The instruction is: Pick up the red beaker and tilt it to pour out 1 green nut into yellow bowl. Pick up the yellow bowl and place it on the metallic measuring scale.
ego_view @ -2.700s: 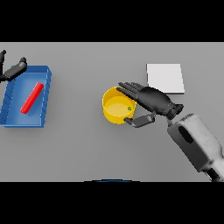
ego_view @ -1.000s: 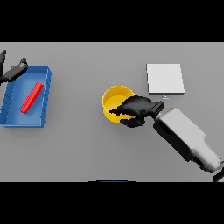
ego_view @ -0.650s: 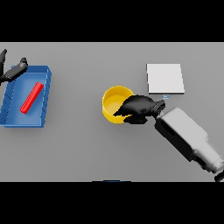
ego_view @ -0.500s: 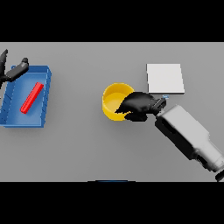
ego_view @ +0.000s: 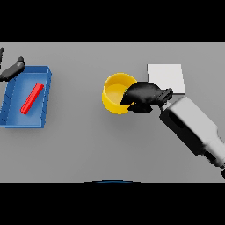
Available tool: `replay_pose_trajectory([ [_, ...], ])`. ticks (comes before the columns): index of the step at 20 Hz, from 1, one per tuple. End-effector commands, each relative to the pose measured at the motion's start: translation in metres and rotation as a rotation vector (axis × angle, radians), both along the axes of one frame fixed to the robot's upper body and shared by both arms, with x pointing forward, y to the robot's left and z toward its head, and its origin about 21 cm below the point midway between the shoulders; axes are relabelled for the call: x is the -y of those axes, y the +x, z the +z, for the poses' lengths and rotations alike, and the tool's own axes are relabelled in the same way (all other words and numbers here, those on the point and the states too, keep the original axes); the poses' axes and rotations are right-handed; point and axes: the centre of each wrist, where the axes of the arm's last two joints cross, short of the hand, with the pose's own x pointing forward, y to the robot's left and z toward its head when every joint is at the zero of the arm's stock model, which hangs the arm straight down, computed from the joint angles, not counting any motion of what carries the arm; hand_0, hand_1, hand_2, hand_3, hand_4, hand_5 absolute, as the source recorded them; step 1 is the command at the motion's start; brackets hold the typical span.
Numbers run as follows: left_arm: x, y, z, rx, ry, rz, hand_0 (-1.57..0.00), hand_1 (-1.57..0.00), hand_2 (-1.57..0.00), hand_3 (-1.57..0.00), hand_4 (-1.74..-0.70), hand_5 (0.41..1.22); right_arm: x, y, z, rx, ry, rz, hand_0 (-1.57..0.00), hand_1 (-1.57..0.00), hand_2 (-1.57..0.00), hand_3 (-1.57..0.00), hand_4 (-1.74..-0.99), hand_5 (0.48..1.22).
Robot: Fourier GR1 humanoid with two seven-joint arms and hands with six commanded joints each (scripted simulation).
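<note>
Right hand is clamped on the near-right rim of the yellow bowl, fingers curled over the edge, a grip that looks meant for lifting. The metallic measuring scale lies just right of the bowl. Far left of the bowl, the relaxed left hand hovers by the blue tray holding a red stick.

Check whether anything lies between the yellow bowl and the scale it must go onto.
Nothing visible does. The right hand grips the yellow bowl at its right rim; the scale lies just beyond, with only bare table between.
</note>
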Motion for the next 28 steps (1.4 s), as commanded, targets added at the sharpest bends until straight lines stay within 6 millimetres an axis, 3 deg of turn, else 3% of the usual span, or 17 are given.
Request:
replay_pose_trajectory([
  [1, 0.001, 0.001, 0.001, 0.000, -0.001, -0.004, 0.00, 0.00, 0.00, 0.00, -0.80, 0.741, 0.002, 0.002, 0.002, -0.008, 0.002, -0.001, -1.56, -1.55, -1.56, -1.32, -1.723, 1.218],
  [3, 0.002, 0.003, 0.003, -0.001, 0.002, 0.003, 0.00, 0.00, 0.00, 0.00, -0.80, 0.747, 0.011, 0.006, 0.013, 0.024, -0.007, -0.044, -1.57, -1.56, -1.56, -1.27, -1.723, 1.219],
  [4, 0.001, 0.002, 0.005, -0.001, 0.005, 0.008, 0.00, 0.00, 0.00, 0.00, -0.79, 0.748, 0.015, 0.009, 0.015, 0.055, -0.015, -0.067, -1.47, -1.53, -1.57, -1.28, -1.723, 1.220],
  [10, 0.002, 0.001, 0.008, -0.001, -0.012, 0.002, 0.00, 0.00, 0.00, 0.00, -0.80, 0.755, 0.049, 0.031, 0.025, 0.114, -0.041, -0.176, -1.54, -1.56, -1.57, -1.42, -1.726, 1.221],
  [14, -0.001, 0.004, 0.005, -0.011, -0.006, 0.011, 0.00, 0.00, 0.00, 0.00, -0.80, 0.754, 0.068, 0.045, 0.030, 0.139, -0.074, -0.257, -1.56, -1.57, -1.57, -1.31, -1.724, 1.221],
  [16, -0.001, 0.002, 0.006, -0.010, -0.008, 0.018, 0.00, 0.00, 0.00, 0.00, -0.80, 0.753, 0.071, 0.049, 0.026, 0.134, -0.067, -0.256, -1.56, -1.57, -1.57, -1.27, -1.723, 1.221],
  [17, 0.001, 0.002, 0.011, -0.002, -0.017, 0.020, 0.00, 0.00, 0.00, 0.00, -0.81, 0.752, 0.070, 0.050, 0.029, 0.133, -0.066, -0.251, -1.57, -1.55, -1.57, -1.33, -1.725, 1.221],
  [22, 0.004, -0.006, 0.010, -0.004, -0.025, 0.027, 0.00, 0.00, 0.00, 0.00, -0.83, 0.767, 0.110, 0.064, 0.005, 0.120, -0.096, -0.428, -1.53, -1.42, -1.50, -1.49, -1.729, 1.221],
  [28, 0.001, -0.002, 0.015, -0.022, -0.017, 0.065, 0.00, 0.00, 0.00, 0.00, -0.85, 0.783, 0.119, 0.070, -0.007, 0.109, -0.129, -0.466, -1.45, -1.28, -1.38, -1.55, -1.730, 1.221],
])
